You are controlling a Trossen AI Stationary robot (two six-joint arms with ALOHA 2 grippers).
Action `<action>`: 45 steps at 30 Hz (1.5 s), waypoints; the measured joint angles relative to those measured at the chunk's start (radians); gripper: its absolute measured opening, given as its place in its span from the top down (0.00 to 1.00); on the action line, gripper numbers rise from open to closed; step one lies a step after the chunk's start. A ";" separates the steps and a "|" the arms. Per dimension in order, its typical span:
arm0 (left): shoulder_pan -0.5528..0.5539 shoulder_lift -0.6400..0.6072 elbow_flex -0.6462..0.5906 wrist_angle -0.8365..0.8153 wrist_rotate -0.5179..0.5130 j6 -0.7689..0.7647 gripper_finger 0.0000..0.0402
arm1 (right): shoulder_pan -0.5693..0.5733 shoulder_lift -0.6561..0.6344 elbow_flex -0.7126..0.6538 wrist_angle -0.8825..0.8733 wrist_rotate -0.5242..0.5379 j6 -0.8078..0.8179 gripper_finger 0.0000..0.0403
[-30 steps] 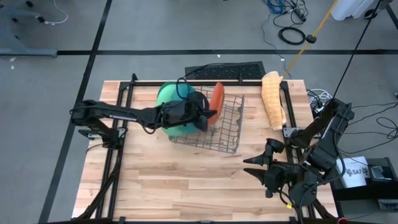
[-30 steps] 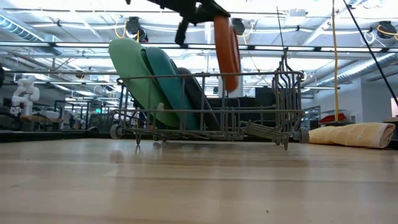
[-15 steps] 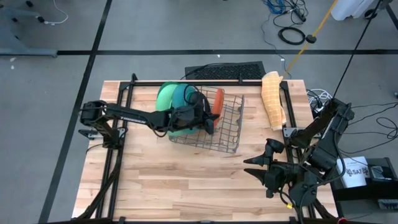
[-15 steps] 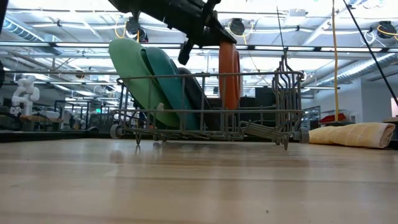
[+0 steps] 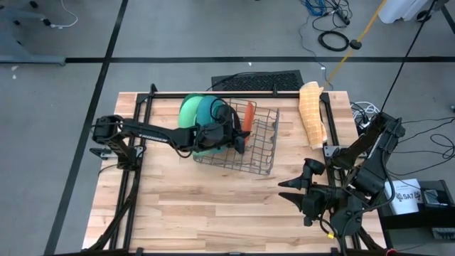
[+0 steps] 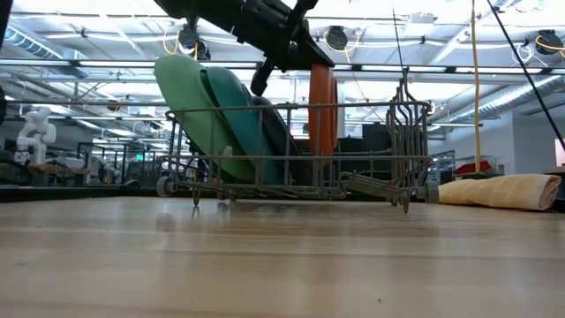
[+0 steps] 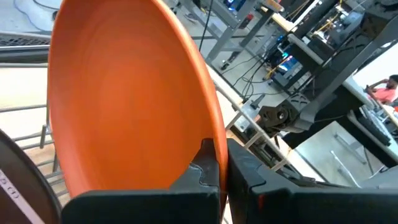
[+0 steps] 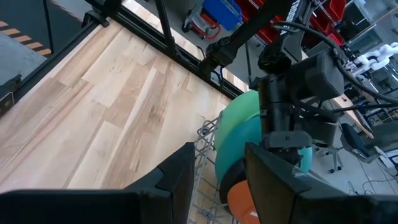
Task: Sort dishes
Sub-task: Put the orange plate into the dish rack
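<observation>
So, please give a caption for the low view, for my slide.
Left claw lowers the orange-red plate upright into the wire rack, beside two leaning green plates.

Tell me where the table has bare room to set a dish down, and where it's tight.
Bare wood spans the table's near half, from the wire rack down to the front edge, left of the parked right gripper. It is crowded at the rack: the light-green plate, teal plate and orange plate, held by the left gripper. A rolled towel fills the far right.
</observation>
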 joint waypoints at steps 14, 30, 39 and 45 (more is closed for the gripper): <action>0.000 0.020 0.001 0.030 -0.003 -0.046 1.00 | 0.000 0.000 0.000 0.003 0.000 0.008 0.67; -0.006 0.022 -0.001 0.007 0.023 -0.054 1.00 | 0.000 0.000 0.000 0.003 0.000 0.008 0.67; -0.006 0.021 0.000 -0.026 0.025 -0.029 0.89 | 0.000 0.000 0.000 0.005 0.000 0.016 0.67; -0.006 0.021 0.000 -0.036 0.024 -0.027 0.77 | 0.000 0.000 0.000 0.007 0.000 0.016 0.67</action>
